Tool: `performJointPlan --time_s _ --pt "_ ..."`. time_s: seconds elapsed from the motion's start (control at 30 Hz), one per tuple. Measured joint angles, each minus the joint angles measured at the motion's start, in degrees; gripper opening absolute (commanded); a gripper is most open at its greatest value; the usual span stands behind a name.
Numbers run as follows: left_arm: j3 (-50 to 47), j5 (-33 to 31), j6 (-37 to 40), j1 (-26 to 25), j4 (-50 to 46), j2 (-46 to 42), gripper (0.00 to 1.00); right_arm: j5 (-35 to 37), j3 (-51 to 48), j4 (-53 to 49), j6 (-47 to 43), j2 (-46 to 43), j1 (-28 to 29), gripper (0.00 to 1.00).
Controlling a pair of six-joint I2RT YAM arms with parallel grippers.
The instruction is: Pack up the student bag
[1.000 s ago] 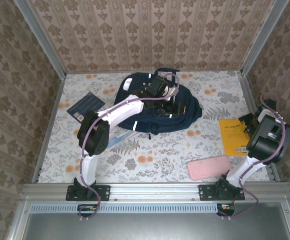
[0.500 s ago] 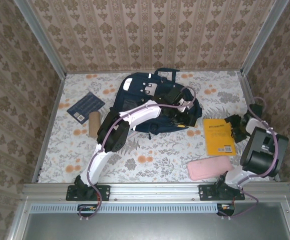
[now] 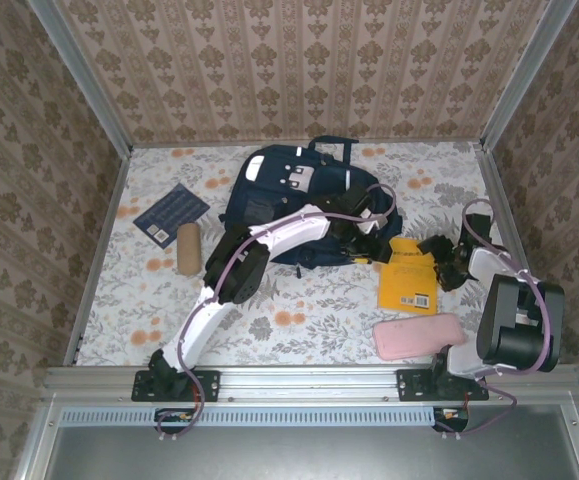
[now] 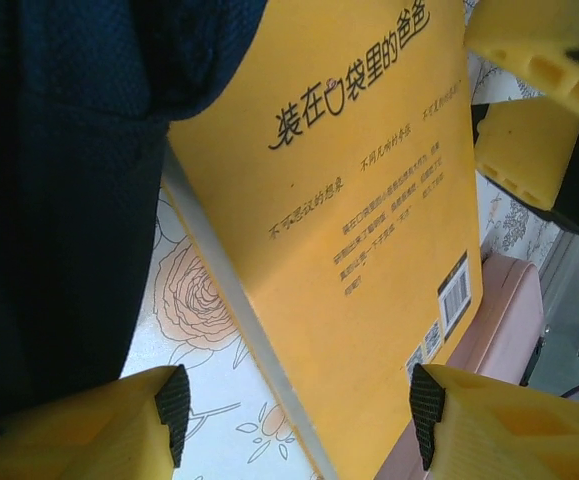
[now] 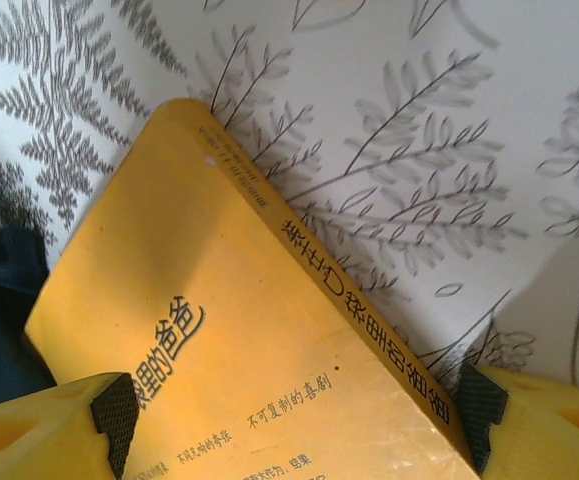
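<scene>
Right fingers (image 5: 294,425): straddling the yellow book (image 5: 229,370), gripping its edges.
Left fingers (image 4: 299,410): part-open at the book's edge beside the student bag (image 3: 299,195).
Overhead: pink case (image 3: 419,336) lying near the worktop's (image 3: 309,300) front edge.

Backpack (image 3: 299,205) at table's (image 3: 299,300) far middle. Book (image 3: 406,272) just right of it, near corner touching bag's edge. Left gripper (image 3: 369,240) between bag and book; right gripper (image 3: 447,262) at book's right edge. Pouch (image 3: 418,336) in front of book. Booklet (image 3: 171,211) far left, roll (image 3: 186,249) just beside it.

both arms reaching inward, left end effector (image 3: 369,238) open, right end effector (image 3: 439,262) seemingly open
</scene>
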Motion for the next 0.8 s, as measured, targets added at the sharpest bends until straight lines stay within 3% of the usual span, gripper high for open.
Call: performJointPlan --time_s 0.3,0.63,0.8 --pt "4.5 -1.5 -1.0 -0.1 -2.4 2.6 0.66 -2.4 -0.5 -0.3 -1.3 -0.5 3.3 0.85" --pt "8.2 -11.1 0.8 -2.4 -6.3 4.1 0.69 -4.2 -5.7 4.8 2.4 -4.9 3.4 0.84" --pt "4.8 -8.9 -0.4 -2.1 -2.4 2.9 0.68 -5.2 -8.0 7.0 3.7 -6.8 3.3 0.84"
